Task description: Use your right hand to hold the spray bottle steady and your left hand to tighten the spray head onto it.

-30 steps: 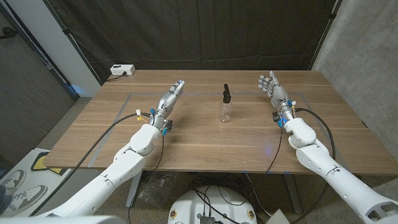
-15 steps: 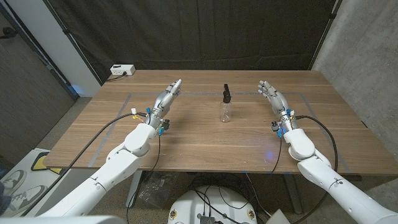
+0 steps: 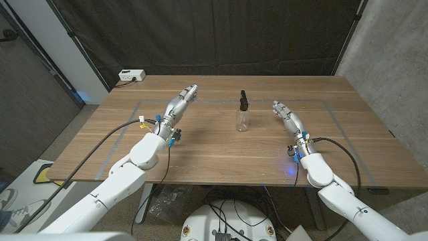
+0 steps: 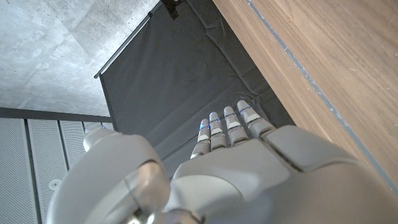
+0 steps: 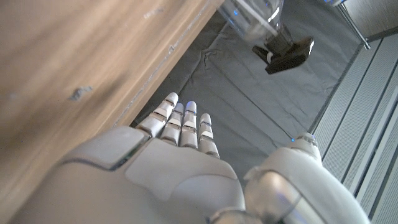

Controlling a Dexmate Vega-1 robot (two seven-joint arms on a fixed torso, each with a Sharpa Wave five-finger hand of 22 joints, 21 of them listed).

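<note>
A small clear spray bottle [image 3: 243, 119] with a black spray head [image 3: 243, 100] stands upright at the middle of the wooden table [image 3: 221, 150]. The same bottle [image 5: 252, 12] and its black head [image 5: 286, 53] appear in the right wrist view, beyond my fingers. My right hand [image 3: 285, 116] hovers to the bottle's right, apart from it, fingers straight and holding nothing. My left hand [image 3: 180, 103] is raised to the bottle's left, farther off, fingers extended and empty. The left wrist view looks along the palm side of my left hand [image 4: 249, 162] toward the dark curtain.
A white power strip [image 3: 132, 75] lies at the table's far left corner. A thin taped rectangle [image 3: 200, 100] marks the tabletop. A black curtain [image 3: 214, 33] hangs behind the table, and a concrete wall [image 3: 394, 60] stands to the right.
My right hand has drawn back, lower and inward, closer to the bottle. My left hand has barely moved. The bottle stands where it was.
</note>
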